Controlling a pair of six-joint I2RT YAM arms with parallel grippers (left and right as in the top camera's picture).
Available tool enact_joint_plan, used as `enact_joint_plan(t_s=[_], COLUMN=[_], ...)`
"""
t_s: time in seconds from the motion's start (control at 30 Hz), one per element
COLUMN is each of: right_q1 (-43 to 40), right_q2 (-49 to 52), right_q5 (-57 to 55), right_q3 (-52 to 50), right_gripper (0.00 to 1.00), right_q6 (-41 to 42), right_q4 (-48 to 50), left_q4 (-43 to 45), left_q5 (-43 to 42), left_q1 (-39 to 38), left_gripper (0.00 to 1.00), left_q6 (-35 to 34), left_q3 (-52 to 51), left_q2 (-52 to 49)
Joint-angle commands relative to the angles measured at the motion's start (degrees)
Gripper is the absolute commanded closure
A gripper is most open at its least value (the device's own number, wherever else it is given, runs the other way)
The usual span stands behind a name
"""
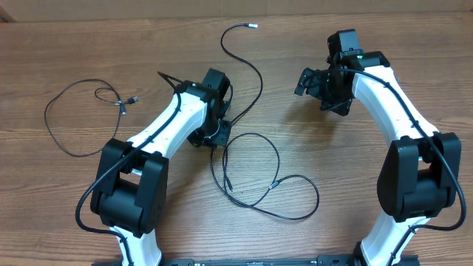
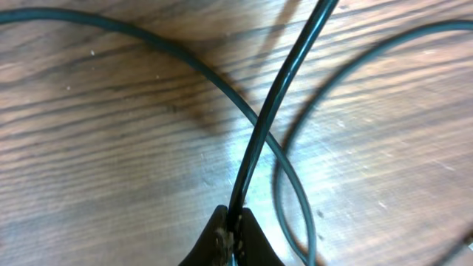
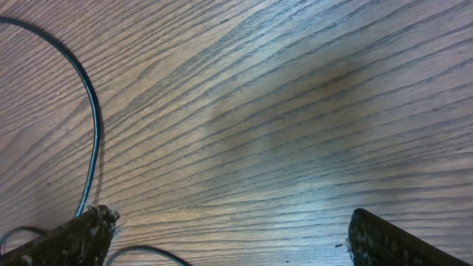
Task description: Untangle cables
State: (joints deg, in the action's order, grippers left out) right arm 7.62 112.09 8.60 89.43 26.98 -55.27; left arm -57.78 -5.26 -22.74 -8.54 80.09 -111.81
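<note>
White left arm [image 1: 174, 118] and right arm [image 1: 384, 92], black joints, black wiring.

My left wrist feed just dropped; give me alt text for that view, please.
The left hand is shut on a thin black cable that rises out of the frame's top edge. Two more cable curves lie on the wooden table, one passing under the held cable.

The tabletop [image 1: 59, 199] is brown wood grain, smooth, with a soft sheen where light falls. The cables [image 2: 259, 133] have a smooth, slightly glossy black sheath; one plug tip [image 1: 253, 26] looks silvery. The arms [image 1: 174, 122] wear glossy white plastic shells with matt black joints. The right claw [image 3: 233, 236] is rough-textured black at its tips.
</note>
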Motion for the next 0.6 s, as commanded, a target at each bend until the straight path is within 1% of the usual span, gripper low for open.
enact_joint_plan(t_s=[0.0, 0.1, 0.2, 0.23, 0.27, 0.37, 0.43, 0.53, 0.57], right_q1=[0.1, 0.1, 0.1, 0.1, 0.1, 0.1, 0.1, 0.1, 0.1], right_q2=[-0.2, -0.2, -0.2, -0.2, -0.2, -0.2, -0.2, -0.2, -0.2], right_q5=[-0.2, -0.2, -0.2, -0.2, -0.2, -0.2, -0.2, -0.2, -0.2], right_q3=[-0.1, -0.1, -0.1, -0.1, -0.1, -0.1, -0.1, -0.1, -0.1], right_gripper=[0.00, 0.00, 0.00, 0.00, 0.00, 0.00, 0.00, 0.00, 0.00], right_q6=[0.0, 0.0, 0.0, 0.0, 0.0, 0.0, 0.0, 0.0, 0.0], right_q4=[0.2, 0.2, 0.2, 0.2, 0.2, 0.2, 0.2, 0.2, 0.2], left_q4=[-4.1, -8.7, -12.8, -13.8, -13.7, -11.1, -9.9, -9.7, -9.6], left_q5=[-2.3, -2.3, -2.4, -3.4, -5.9, -18.2, -24.7, -26.1, -25.2], left_q1=[0.3, 0.3, 0.3, 0.3, 0.3, 0.3, -0.2, -1.3, -1.9], left_gripper=[0.96, 0.96, 0.96, 0.96, 0.96, 0.96, 0.91, 0.87, 0.80], left_q6=[0.6, 0.1, -2.8, -4.8, -5.3, -5.2, -5.2, -5.2, -5.2], left_q3=[5.8, 10.8, 16.2, 18.2, 19.1, 19.7, 19.2, 19.0, 19.0], left_q2=[-0.6, -0.6, -0.6, -0.6, -0.6, -0.6, -0.6, -0.6, -0.6])
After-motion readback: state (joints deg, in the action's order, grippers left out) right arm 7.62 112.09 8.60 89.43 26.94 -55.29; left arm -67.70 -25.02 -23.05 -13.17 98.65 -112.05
